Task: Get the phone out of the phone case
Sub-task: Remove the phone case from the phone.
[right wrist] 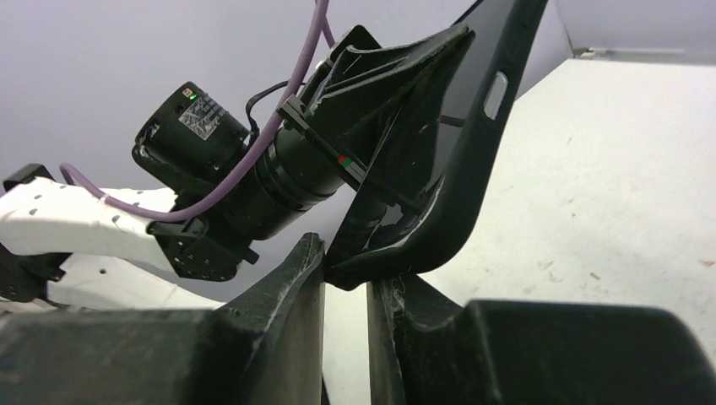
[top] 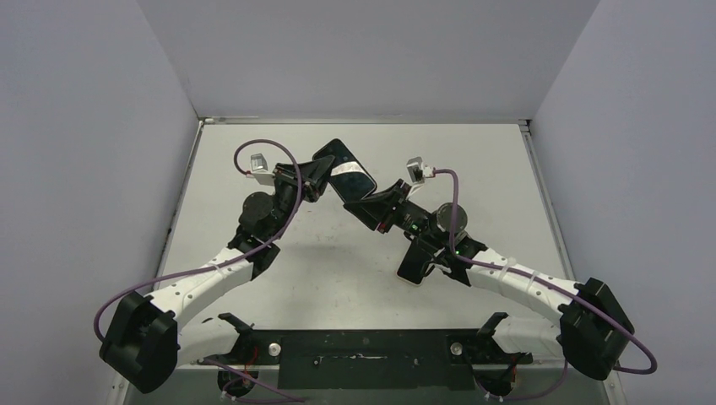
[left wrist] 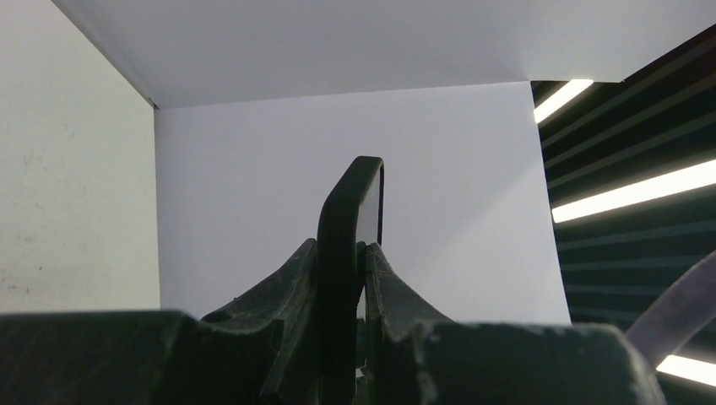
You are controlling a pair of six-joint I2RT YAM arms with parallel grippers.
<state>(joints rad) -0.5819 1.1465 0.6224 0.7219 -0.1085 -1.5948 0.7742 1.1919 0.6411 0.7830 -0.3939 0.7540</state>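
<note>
Both arms met over the middle of the worktop (top: 338, 287), holding the phone case (top: 359, 187) up in the air between them, clear of the surface. The phone (top: 346, 164) sat in it: a flat black slab with rounded corners, a glossy dark face and a pale band across it.

The left end effector (top: 319, 181) was clamped on the case's left edge. In the left wrist view the case (left wrist: 350, 194) stood edge-on, thin and matte black with a curved top corner, pinched tight between the two dark, scuffed fingers (left wrist: 295, 278).

The right end effector (top: 371, 201) was closed on the opposite lower corner. In the right wrist view that corner of the case (right wrist: 473, 152) looked soft and rubbery, bowed into a curve with an oval slot in its side, its tip caught between the fingers (right wrist: 308, 278). I could not tell whether the phone had lifted from the case there.

A purple cable (top: 279, 148) looped over each wrist. The worktop was pale grey and lightly scuffed, with plain white walls (top: 84, 169) around it. A dark flat shape (top: 414, 266) lay under the right arm; I could not tell what it was.
</note>
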